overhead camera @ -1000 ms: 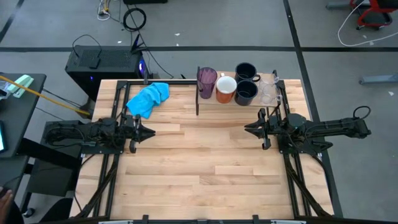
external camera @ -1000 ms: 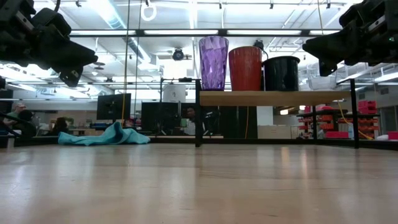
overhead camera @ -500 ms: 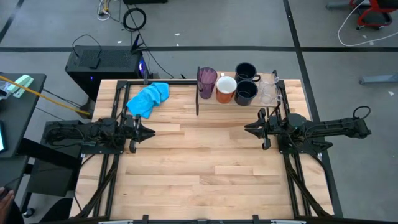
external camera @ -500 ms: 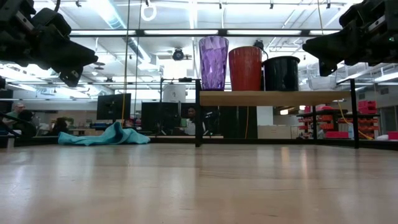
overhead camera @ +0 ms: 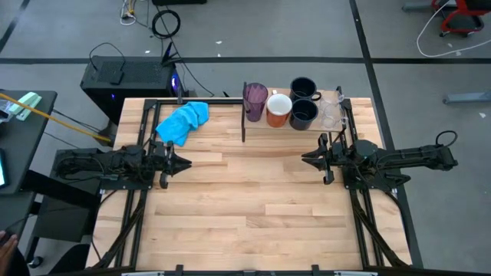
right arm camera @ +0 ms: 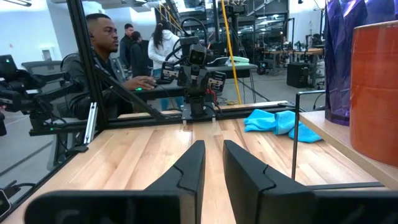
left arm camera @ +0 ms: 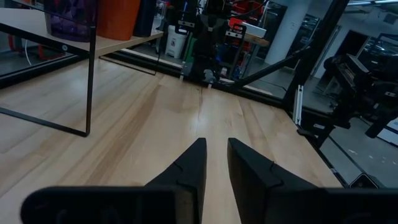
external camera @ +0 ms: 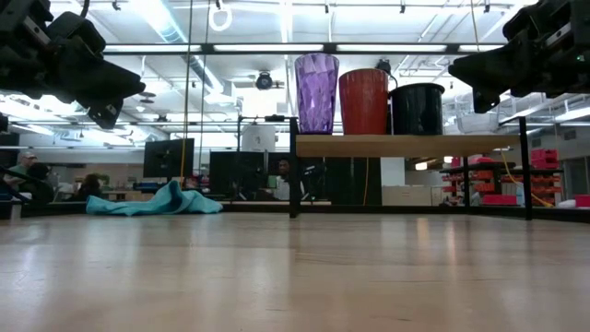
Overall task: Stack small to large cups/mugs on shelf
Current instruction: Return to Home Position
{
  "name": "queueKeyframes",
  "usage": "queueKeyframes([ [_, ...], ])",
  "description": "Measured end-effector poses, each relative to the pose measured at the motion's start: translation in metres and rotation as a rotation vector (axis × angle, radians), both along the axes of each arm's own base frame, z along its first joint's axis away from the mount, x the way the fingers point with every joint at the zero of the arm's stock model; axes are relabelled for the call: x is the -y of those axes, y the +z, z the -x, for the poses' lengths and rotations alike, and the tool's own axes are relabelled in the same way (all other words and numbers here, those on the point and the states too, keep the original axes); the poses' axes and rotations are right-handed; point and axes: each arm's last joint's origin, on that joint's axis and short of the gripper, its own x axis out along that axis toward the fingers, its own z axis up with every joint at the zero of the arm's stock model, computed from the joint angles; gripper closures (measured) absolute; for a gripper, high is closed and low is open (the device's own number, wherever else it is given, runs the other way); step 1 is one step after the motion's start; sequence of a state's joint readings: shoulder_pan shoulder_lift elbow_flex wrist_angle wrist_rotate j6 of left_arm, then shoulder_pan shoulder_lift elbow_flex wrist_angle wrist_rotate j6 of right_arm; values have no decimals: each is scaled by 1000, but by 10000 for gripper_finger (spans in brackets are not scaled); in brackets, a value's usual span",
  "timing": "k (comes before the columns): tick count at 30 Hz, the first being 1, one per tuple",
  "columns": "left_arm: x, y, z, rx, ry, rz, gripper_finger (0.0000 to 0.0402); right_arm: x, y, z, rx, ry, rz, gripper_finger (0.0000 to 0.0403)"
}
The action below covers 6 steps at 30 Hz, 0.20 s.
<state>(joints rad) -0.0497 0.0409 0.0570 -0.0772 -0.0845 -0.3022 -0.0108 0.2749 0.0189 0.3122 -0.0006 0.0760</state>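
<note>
On the shelf at the table's far right stand a purple tumbler, an orange mug, two black mugs and clear cups, each on its base. The low view shows the tumbler, orange mug and a black mug side by side on the shelf board. My left gripper hovers level at the table's left, my right gripper level at the right. Both point toward the table's middle, fingers slightly apart, nothing between them.
A bright blue cloth lies crumpled at the far left of the table. The shelf's thin dark upright stands on its left side. Bare planks spread between the arms. People sit beyond the table.
</note>
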Motion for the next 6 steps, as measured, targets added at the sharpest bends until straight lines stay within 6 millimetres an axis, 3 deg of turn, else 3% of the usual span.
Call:
queueKeyframes([
  [6, 0, 0, 0, 1, 1, 0, 334, 0, 0, 0, 0, 0, 0, 338],
])
